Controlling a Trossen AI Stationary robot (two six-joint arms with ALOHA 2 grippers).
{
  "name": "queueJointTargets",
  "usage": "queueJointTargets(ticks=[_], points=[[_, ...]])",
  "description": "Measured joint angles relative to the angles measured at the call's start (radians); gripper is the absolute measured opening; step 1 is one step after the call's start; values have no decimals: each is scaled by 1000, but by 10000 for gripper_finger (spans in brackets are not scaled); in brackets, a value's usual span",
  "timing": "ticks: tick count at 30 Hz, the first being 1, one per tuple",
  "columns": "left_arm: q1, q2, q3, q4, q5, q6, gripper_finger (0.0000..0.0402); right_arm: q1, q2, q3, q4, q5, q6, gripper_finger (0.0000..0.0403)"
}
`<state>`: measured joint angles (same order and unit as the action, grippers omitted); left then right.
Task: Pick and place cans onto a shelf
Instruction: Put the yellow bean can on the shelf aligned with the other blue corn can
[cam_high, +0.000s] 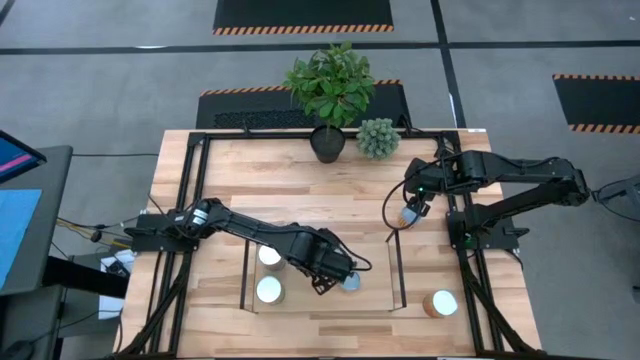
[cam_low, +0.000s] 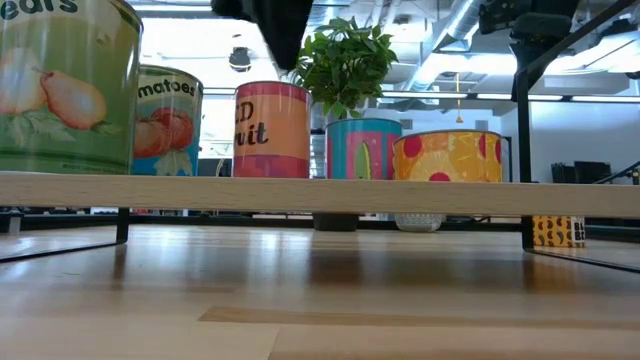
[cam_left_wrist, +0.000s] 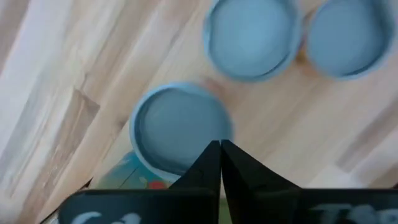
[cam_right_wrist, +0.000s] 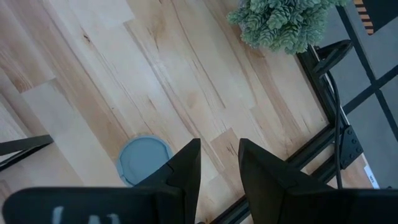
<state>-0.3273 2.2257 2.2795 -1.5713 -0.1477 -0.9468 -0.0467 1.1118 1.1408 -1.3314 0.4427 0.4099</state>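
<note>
Left tool (cam_high: 335, 277): over the shelf (cam_high: 322, 300), fingers (cam_left_wrist: 214, 162) pressed together, holding nothing, above a can (cam_high: 350, 283); judged free of it.
Right tool (cam_high: 412, 213): fingers (cam_right_wrist: 186, 163) slightly spread above a can (cam_right_wrist: 144, 159) off the shelf's end; likely next pick.
Shelf cans: row along the board (cam_low: 320, 192), labels outward.
Writing: "ears" (cam_low: 45, 8), "matoes" (cam_low: 165, 88).
Stray can (cam_high: 440, 303): on the worktop (cam_high: 290, 185), well apart.
</note>
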Motion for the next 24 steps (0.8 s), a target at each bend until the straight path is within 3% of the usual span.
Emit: queueJointTargets(ticks=[4, 9, 16, 20, 24], points=[[-1, 0, 77, 2, -58, 17, 0, 1, 0, 0, -7, 0, -29, 131], [-27, -66, 63, 1, -172, 191, 0, 24, -24, 0, -48, -4, -66, 131], [-48, -203, 31, -1, -445, 402, 0, 57, -33, -9, -95, -26, 119, 131], [-45, -339, -91, 0, -544, 419, 0, 69, -49, -95, -94, -29, 221, 131], [-46, -503, -311, 1, -551, 364, 0, 93, -46, -211, -68, -130, 190, 131]])
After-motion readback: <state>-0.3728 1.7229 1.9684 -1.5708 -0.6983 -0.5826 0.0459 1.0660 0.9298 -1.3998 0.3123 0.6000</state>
